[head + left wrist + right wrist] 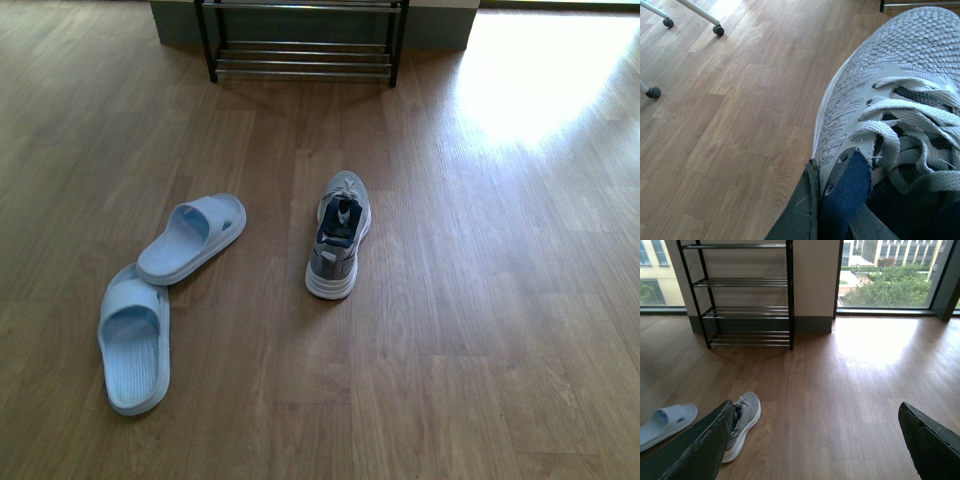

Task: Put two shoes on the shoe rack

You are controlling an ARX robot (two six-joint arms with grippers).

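Wood floor [500, 380], big windows [890, 275] | progress: nothing racked yet, shoe rack [747, 315] tiers all bare, so both to go | left gripper [837, 220] looks clamped on one grey sneaker [900, 65] by its navy collar | right gripper [814, 406] spread wide, empty | other sneaker [338, 235] sits mid-floor, well short of the rack, long axis and toe aimed roughly at it

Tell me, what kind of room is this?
Probably a room in a flat or office: wooden floor, a black shoe rack, and big windows showing buildings and trees.
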